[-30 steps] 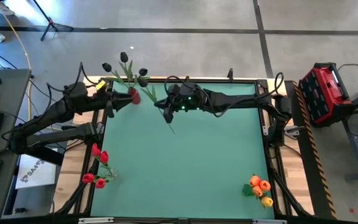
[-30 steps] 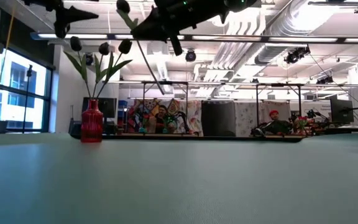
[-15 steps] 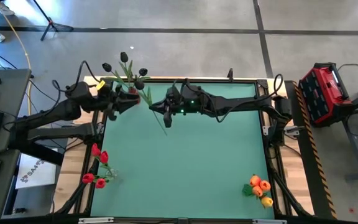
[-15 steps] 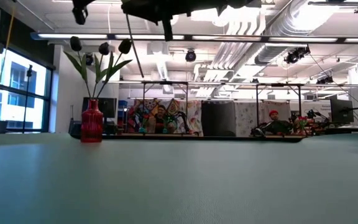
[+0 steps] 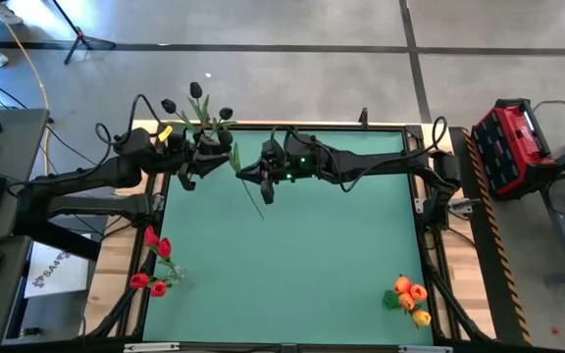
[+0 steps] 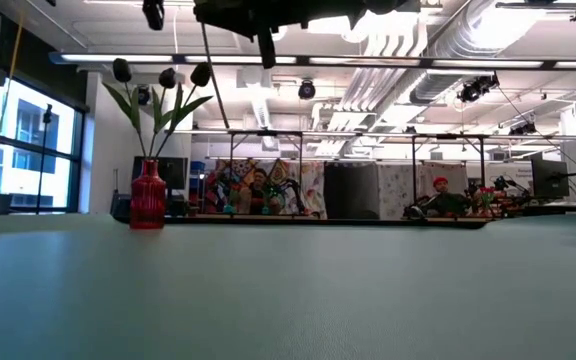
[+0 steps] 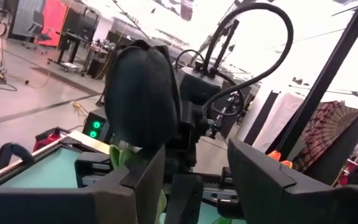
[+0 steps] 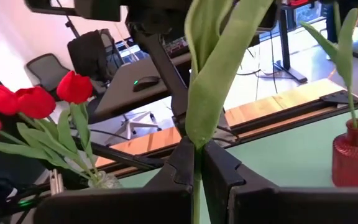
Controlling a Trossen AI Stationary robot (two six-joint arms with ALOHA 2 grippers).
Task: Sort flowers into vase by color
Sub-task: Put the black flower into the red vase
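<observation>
Up by the far edge of the green table (image 5: pixel 292 275) in the high view, the right gripper (image 5: pixel 255 175) pinches a black tulip's stem (image 5: pixel 252 199), left gripper (image 5: pixel 196 165) close beside it near the red vase (image 6: pixel 148 196). Low view: that vase holds three black tulips (image 6: pixel 160 78), stem hanging overhead. Left wrist view: fingers partly open, black flower head (image 7: pixel 143 93) right between them. Right wrist view: fingers clamped tight on the stem, red tulips (image 8: pixel 35 102) off to one side.

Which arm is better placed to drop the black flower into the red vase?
Probably the right: the right claw is shut on the black artificial tulip, near the red glass vase. The left claw is open.
</observation>
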